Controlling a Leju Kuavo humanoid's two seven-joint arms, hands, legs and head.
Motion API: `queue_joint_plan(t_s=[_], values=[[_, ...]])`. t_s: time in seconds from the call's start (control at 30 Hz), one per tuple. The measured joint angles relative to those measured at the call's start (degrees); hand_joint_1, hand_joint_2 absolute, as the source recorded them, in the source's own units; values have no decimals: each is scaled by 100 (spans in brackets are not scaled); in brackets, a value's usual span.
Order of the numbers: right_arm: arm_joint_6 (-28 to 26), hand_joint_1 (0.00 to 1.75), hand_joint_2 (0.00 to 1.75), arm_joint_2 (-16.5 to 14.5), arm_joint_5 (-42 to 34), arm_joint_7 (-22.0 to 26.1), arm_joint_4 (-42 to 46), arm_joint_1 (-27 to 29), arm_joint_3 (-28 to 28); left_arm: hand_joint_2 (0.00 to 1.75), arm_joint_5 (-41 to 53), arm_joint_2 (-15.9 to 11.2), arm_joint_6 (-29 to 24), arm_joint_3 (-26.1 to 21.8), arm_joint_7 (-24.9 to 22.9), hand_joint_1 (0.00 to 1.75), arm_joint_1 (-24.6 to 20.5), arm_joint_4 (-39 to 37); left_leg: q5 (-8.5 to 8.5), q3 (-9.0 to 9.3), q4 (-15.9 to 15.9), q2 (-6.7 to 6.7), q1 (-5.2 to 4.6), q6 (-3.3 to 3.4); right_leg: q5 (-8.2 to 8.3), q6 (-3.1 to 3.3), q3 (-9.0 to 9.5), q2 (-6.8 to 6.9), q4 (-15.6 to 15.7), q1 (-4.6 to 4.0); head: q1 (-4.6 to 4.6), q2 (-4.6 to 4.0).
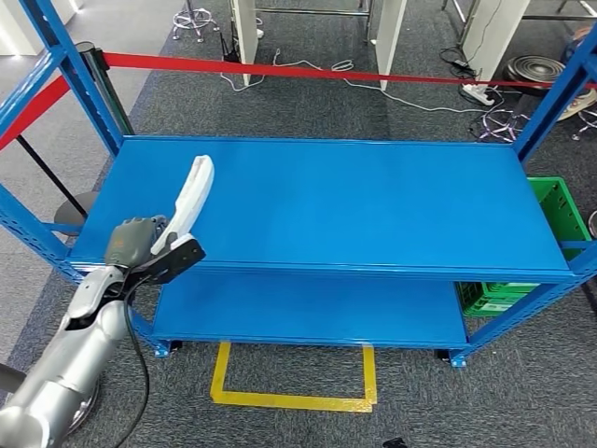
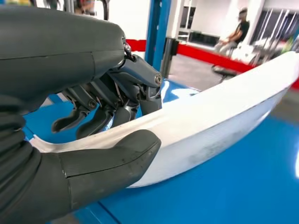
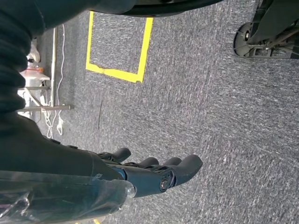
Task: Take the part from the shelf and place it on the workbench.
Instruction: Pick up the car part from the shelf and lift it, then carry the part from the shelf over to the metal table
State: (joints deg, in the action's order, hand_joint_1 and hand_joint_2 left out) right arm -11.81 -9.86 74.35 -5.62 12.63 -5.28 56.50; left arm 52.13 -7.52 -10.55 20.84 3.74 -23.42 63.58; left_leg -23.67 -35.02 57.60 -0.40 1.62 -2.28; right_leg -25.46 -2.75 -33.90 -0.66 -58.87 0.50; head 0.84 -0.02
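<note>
One end of the white part (image 1: 188, 201) hides in the gripping left hand (image 1: 137, 245); right hand (image 3: 148, 175) hangs open, empty.

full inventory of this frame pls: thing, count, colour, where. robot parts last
part: 1, white, long and curved, held in the left hand above the left end of the top shelf
shelf rack: 1, blue, two flat tiers, in front of the robot
crate: 1, green, at the rack's right end, partly behind it
barrier tape: red, stretched behind the rack
floor marking: 1, yellow tape outline, on grey carpet in front of the rack
cables: several, white, on the carpet behind the rack
person: 1, seated in the background, blurred
left hand: 1, grey and dark, grips the part
right hand: 1, dark, hangs over the carpet, holds nothing
</note>
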Motion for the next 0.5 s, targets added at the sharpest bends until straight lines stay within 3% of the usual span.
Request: queue_joint_plan(t_s=[0.13, 0.23, 0.5], values=[[-24, 0, 175, 0, 33, -29, 0, -3, 0, 175, -831, 336, -388, -258, 536, 175, 500, 698, -3, -4, 0, 0, -2, 3, -1, -1, -3, 1, 1, 1, 1, 0], [-64, 0, 175, -2, 38, -51, -1, -1, 0, 175, -2010, 675, -250, -402, 971, 175, 893, 1319, -7, -6, 0, 0, -5, 7, -2, -2, -4, 2, 3, 4, 1, 0], [-126, 0, 175, -4, 69, -81, -2, 7, 0, 175, -3350, 1285, -119, -559, 1389, 175, 1409, 2325, -5, -7, 0, 0, -4, 8, -2, -2, -6, 4, 2, 3, 0, 0]])
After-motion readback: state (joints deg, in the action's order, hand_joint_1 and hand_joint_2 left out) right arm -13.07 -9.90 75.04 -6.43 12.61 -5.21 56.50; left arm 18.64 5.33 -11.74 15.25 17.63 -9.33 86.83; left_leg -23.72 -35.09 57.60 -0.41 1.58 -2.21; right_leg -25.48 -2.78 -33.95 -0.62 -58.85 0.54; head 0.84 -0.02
